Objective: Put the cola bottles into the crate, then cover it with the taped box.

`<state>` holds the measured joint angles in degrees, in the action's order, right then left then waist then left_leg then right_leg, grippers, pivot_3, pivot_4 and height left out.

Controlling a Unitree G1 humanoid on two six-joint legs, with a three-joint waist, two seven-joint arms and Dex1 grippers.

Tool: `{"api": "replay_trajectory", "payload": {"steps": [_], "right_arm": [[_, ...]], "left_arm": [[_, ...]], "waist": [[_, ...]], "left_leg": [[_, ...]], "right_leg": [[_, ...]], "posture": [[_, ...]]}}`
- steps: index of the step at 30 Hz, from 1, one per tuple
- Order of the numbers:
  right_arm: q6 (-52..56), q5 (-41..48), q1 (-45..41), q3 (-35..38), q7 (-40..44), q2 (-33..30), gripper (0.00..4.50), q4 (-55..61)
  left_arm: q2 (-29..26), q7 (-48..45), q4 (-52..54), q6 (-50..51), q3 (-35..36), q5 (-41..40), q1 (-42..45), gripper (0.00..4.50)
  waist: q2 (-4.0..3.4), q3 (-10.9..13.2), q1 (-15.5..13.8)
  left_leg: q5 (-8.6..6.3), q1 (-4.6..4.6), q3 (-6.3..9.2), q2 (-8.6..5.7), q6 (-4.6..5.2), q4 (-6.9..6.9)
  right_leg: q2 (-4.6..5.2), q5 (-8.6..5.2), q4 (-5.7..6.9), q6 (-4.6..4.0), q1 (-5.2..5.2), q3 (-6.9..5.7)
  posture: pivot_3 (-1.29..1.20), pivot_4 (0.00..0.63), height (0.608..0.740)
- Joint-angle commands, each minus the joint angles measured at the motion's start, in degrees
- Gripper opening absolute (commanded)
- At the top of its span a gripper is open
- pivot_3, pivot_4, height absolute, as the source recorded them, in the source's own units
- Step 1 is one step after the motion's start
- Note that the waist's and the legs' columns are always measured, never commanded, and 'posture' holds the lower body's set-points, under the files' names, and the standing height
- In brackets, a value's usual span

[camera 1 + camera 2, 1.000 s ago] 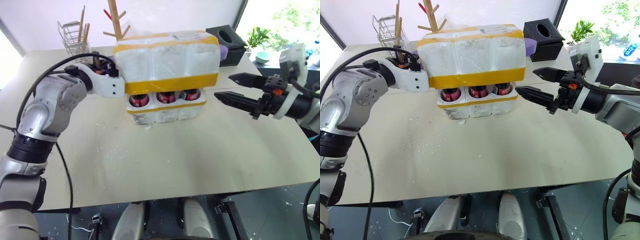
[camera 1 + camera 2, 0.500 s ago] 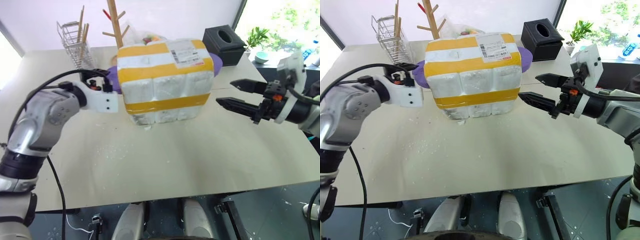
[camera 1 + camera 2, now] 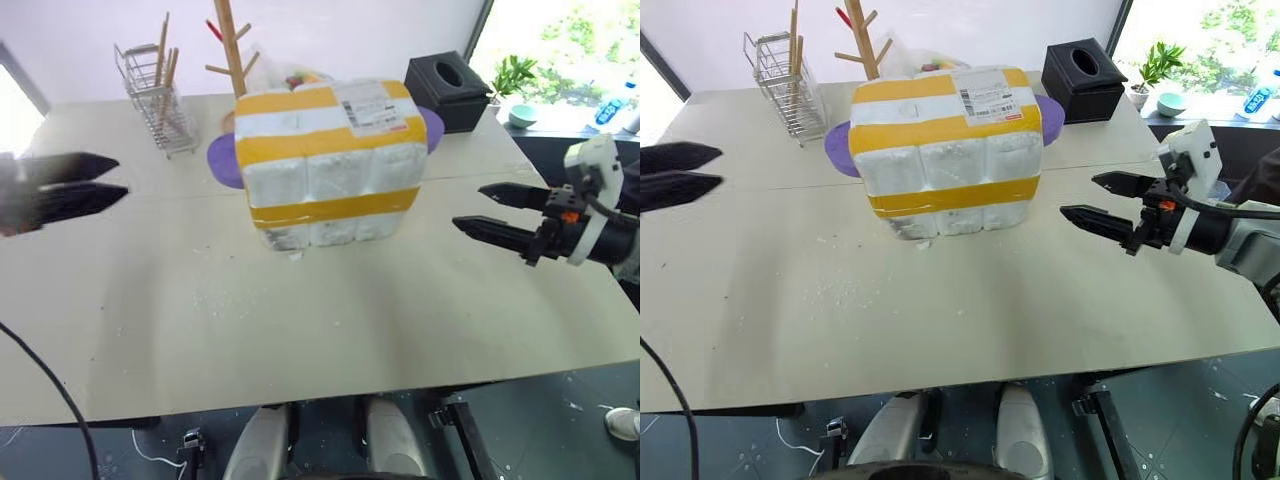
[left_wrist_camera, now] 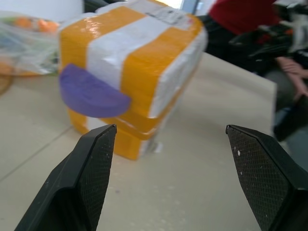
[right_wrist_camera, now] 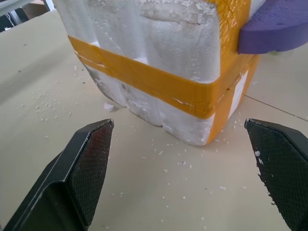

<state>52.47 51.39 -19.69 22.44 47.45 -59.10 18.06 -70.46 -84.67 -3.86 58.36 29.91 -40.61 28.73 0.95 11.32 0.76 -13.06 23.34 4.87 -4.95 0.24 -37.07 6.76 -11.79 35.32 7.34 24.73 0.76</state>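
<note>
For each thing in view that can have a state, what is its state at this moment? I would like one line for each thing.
taped box: upright on the table, set down over the crate, not held.
crate: covered, lower edge showing under the box.
left gripper: open, empty, apart from the box.
right gripper: open, empty, apart from the box.
black tissue box: upright, at the table's far edge.

The taped box stands on the table, both grippers apart.

No legible text, even on the taped box's shipping label.
</note>
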Motion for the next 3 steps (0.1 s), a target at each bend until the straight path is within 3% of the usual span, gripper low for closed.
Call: {"api": "replay_trajectory", "payload": {"steps": [1,3], "right_arm": [[-2.53,-1.31,-1.92,-0.11,2.7,-1.34,4.5,-0.62],[-3.06,-2.13,-2.77,-0.98,2.87,-0.95,4.5,-1.19]], "left_arm": [[-2.39,-3.54,-2.21,-4.03,-4.3,0.63,-0.5,3.8],[-2.92,-3.7,-2.52,-6.16,-6.41,1.2,0.34,3.8]], "waist": [[-0.04,-0.01,-0.1],[-0.04,0.0,-0.1]], "left_leg": [[0.0,-0.01,0.0,0.0,-0.01,0.01],[-0.01,-0.01,0.02,0.02,-0.02,0.01]], "right_leg": [[0.02,-0.08,-0.02,-0.15,-0.02,0.0],[0.02,-0.07,-0.06,-0.19,-0.02,0.01]], "posture": [[0.0,0.15,0.739],[0.0,0.15,0.739]]}}
